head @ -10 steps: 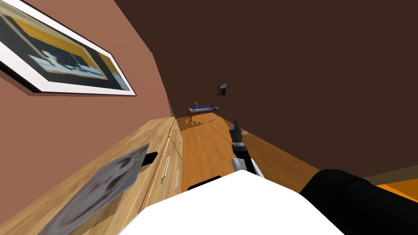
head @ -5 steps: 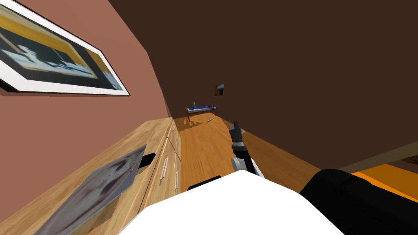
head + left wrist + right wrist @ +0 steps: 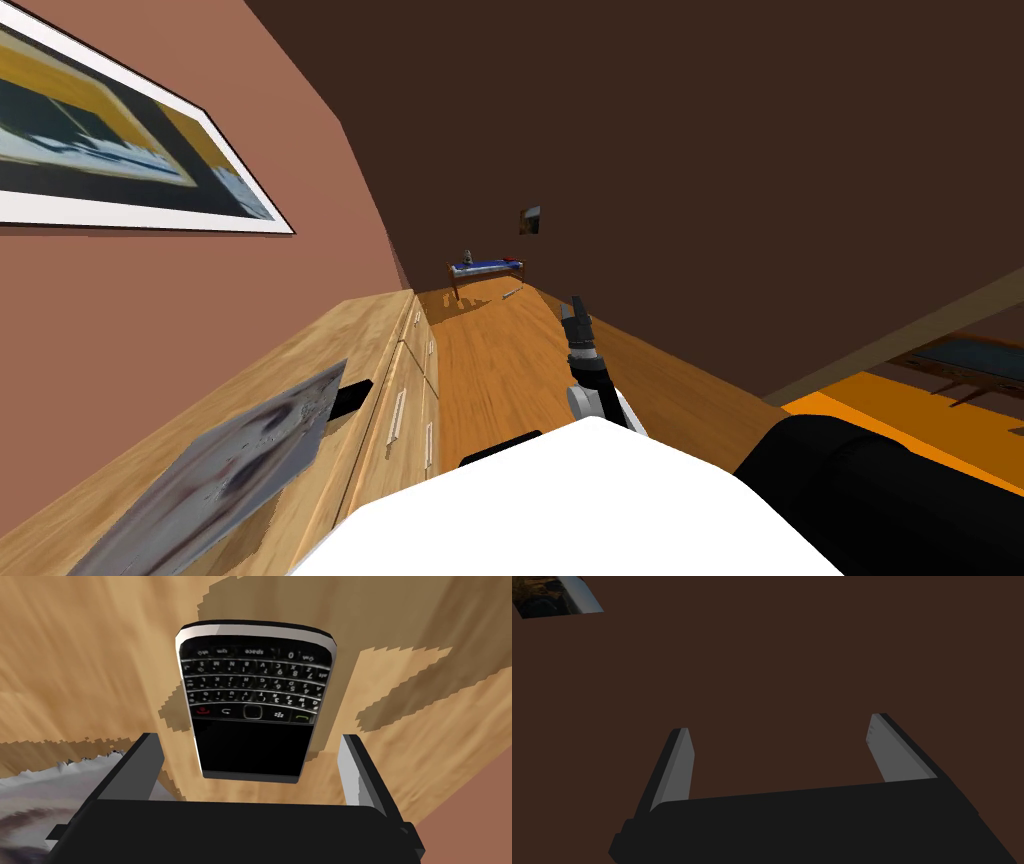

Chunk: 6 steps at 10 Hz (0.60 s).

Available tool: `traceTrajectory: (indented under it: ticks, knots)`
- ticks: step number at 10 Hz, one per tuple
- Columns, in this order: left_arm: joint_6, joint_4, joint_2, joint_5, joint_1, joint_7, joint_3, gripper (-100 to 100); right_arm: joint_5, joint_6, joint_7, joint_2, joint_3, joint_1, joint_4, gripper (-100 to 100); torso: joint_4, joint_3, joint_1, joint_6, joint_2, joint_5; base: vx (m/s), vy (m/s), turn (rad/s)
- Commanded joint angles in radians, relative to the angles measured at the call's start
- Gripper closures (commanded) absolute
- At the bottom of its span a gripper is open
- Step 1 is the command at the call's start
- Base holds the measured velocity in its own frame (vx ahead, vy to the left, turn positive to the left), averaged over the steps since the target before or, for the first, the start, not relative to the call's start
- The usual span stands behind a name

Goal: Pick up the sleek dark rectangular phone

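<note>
Fingers of the left gripper [image 3: 250, 738] stand wide: centre them astride the phone [image 3: 254, 701], apparently lying flat, then close.

The left gripper [image 3: 250, 741] and right gripper [image 3: 779, 723] are black boxes, each bearing two light grey, dark-backed blade fingers [image 3: 677, 771]; the right forearm [image 3: 588, 372] is black, grey-banded.

Lit unevenly; reads dim against the dark brown wall [image 3: 700, 150]. Casts jagged, stair-stepped shadows across the light wooden dresser top [image 3: 75, 651] around the black silver-rimmed keypad phone [image 3: 255, 706]. Stretches toward head-view corners, smearing the white-framed wall picture [image 3: 100, 140] and grey mottled sheet [image 3: 230, 470].
</note>
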Motion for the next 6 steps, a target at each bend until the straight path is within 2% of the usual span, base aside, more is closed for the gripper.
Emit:
traceTrajectory:
  ticks: [1, 2, 3, 4, 6]
  knots:
    - [0.006, -0.008, 0.003, 0.029, 0.013, -0.003, -0.001, -100, 0.000, 0.000, 0.000, 0.000, 0.000, 0.000, 0.000, 0, 0.000, 0.000, 0.000, 0.000, 0.000, 0.000, -0.014, 0.004, 0.013]
    - [0.039, -0.048, 0.016, 0.069, 0.058, -0.008, -0.016, -100, 0.000, 0.000, 0.000, 0.000, 0.000, 0.000, 0.000, 0, 0.000, 0.000, -0.001, 0.000, -0.001, 0.000, -0.021, 0.003, -0.127]
    - [0.039, -0.048, 0.016, 0.089, 0.067, -0.008, -0.016, -100, 0.000, 0.000, 0.000, 0.000, 0.000, 0.000, 0.000, 0, 0.000, 0.000, -0.001, 0.001, -0.001, 0.000, -0.025, 0.007, -0.097]
    - [0.072, -0.078, 0.029, 0.121, 0.101, -0.013, -0.032, -100, 0.000, 0.000, 0.000, 0.000, 0.000, 0.000, 0.000, 0, 0.000, 0.000, -0.001, 0.000, -0.001, 0.000, -0.035, 0.011, -0.172]
    - [0.072, -0.088, 0.029, 0.167, 0.121, -0.013, -0.032, -100, 0.000, 0.000, 0.000, 0.000, 0.000, 0.000, 0.000, 0, 0.000, 0.000, 0.000, 0.000, 0.000, 0.000, -0.018, 0.004, -0.032]
